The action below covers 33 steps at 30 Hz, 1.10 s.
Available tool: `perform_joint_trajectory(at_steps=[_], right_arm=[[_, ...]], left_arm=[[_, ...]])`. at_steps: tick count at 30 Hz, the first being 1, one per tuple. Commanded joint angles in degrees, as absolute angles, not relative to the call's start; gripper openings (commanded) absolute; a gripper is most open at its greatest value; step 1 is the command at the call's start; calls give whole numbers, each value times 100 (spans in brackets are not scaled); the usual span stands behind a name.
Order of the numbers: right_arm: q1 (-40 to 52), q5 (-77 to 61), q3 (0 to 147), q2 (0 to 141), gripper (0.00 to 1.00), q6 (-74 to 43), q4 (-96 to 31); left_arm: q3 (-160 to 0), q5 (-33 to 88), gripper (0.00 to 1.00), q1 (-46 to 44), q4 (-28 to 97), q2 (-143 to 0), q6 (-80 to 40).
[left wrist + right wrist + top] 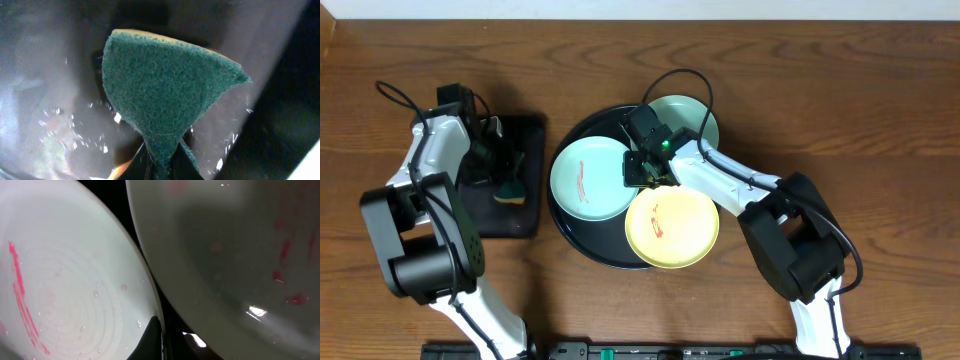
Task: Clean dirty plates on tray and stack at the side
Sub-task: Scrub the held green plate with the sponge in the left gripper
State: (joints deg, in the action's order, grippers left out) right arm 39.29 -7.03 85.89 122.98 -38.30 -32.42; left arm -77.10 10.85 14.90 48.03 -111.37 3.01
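The round black tray [582,245] holds three plates. A light blue plate [585,178] with a red smear lies at its left, a mint plate [692,118] at the back right, and a yellow plate [672,230] with an orange smear at the front. My right gripper [642,170] is shut on the right rim of the light blue plate. In the right wrist view one finger [159,342] lies on that plate's [65,280] edge, beside the mint plate. My left gripper [508,178] is shut on a green sponge [160,85] above the rectangular tray.
A smaller rectangular black tray [525,215] lies left of the round tray, and its wet surface [50,100] shows under the sponge. Bare wooden table [880,110] surrounds both trays.
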Motion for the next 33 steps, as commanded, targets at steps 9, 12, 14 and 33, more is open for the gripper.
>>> perform_joint_trajectory(at_steps=[9,12,14,33], right_arm=[[3822,-849,8630,12420,1,-3614,-3457],[3806,-864,8630,12420,1,-3614,-3496],[3806,-862,8630,12420,1,-3614,-3520],[3791,-860,8630,12420,1,-3614,-3555]], left_arm=[[-8058,1907,7,1151,5225,-9548,228],[-7957,1905,7,834,5264,-9590,3],[-7837,1905,7,607,5231,-9649,-239],[-7338,1079,7,-696,4466,-11192,-1855]])
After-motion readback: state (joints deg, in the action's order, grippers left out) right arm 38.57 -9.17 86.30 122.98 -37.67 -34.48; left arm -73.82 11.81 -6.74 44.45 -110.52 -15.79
